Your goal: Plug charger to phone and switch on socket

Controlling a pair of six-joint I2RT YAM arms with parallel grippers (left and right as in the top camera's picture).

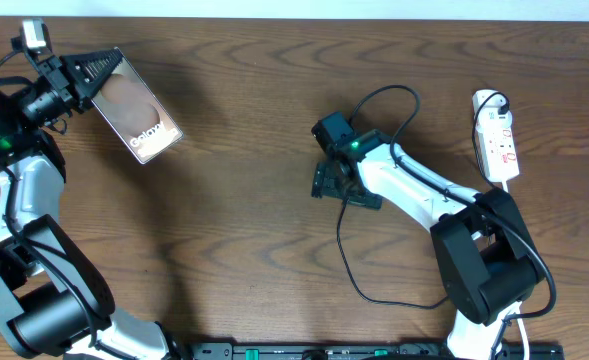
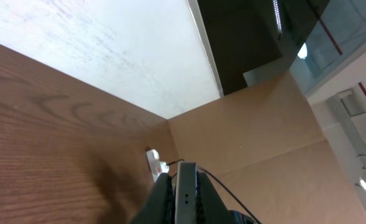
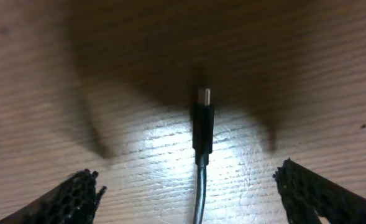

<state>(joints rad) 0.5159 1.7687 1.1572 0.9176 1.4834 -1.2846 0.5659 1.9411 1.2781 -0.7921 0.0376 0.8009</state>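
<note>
**L claw grips phone at far-left corner; R claw open over charger tip mid-table**

L claw (image 1: 86,72): clenched on the plain end of the phone (image 1: 139,115), near the table's (image 1: 254,80) far-left corner. The phone's brown glossy face shows to the overhead cam, and the lettered end points diagonally toward table centre. A shadow falls on the wood just beside it. In the L wrist cam the phone shows edge-on as a thin slab (image 2: 186,193) pinched between the two fingers.

R claw (image 1: 342,188): released, sits about mid-table, grasping nothing. R wrist cam shows both mesh fingers (image 3: 77,193) spread wide. The charger's plug tip (image 3: 202,124) lies flat on the wood between them, touching neither, w/ the metal end pointing away from the cam.

Charger (image 1: 342,250): thin black cable. It arcs on the near side of the R claw and loops toward the near edge by the R arm base. The plug end lies under the R claw.

Socket (image 1: 498,140): white strip w/ red marks, lying along the right edge near the far-right corner, well apart from both claws. Switch position too small to tell. It also shows in the L wrist cam as a small white shape (image 2: 155,163) far across the table.
</note>
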